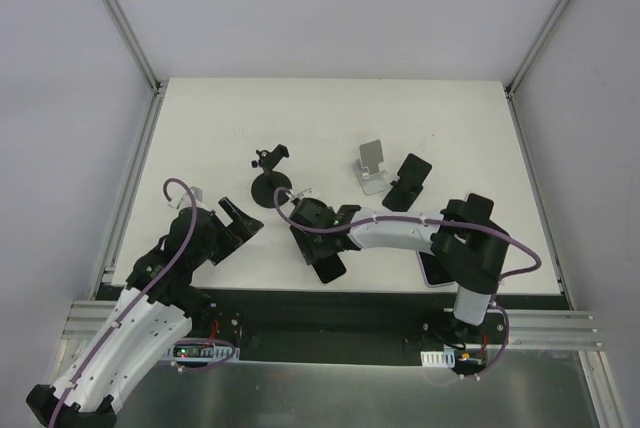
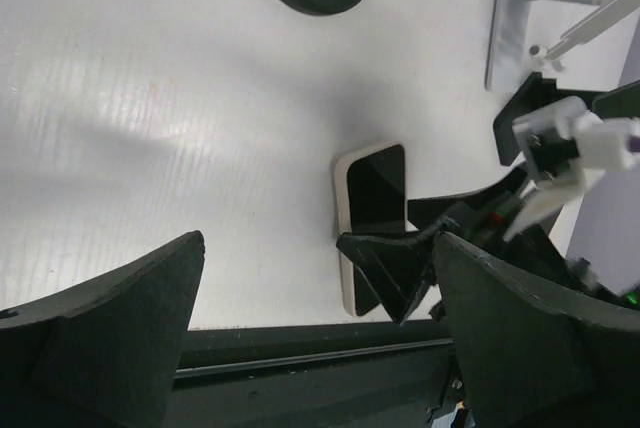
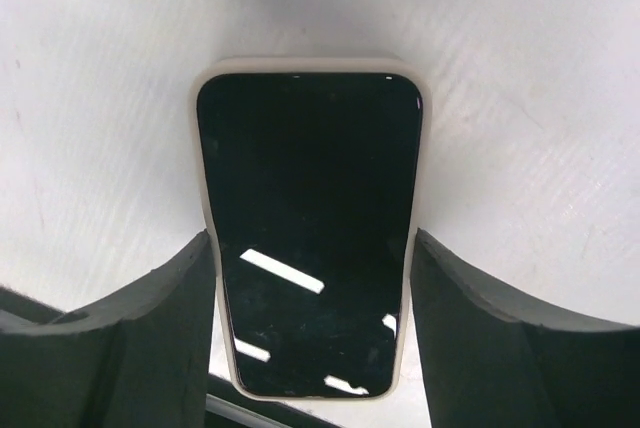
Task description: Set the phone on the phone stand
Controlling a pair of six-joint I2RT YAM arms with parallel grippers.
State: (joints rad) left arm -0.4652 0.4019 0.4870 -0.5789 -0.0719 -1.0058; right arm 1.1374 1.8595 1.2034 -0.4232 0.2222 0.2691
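Note:
The phone [image 3: 308, 218] has a black screen and a cream case. It lies flat on the white table near the front edge, and also shows in the top view [image 1: 328, 270] and the left wrist view [image 2: 375, 188]. My right gripper [image 3: 312, 238] straddles it, with one finger against each long side of the case; it also shows in the top view [image 1: 322, 254]. A silver phone stand [image 1: 372, 166] stands behind it at mid-table, also in the left wrist view [image 2: 510, 33]. My left gripper [image 1: 240, 220] is open and empty, left of the phone [image 2: 320, 238].
A black stand with a round base [image 1: 270, 186] is behind the left gripper. A second black stand [image 1: 408, 183] sits right of the silver one. A black flat object [image 1: 432, 270] with a pale rim lies partly hidden under the right arm. The black table rail [image 1: 330, 300] runs along the front.

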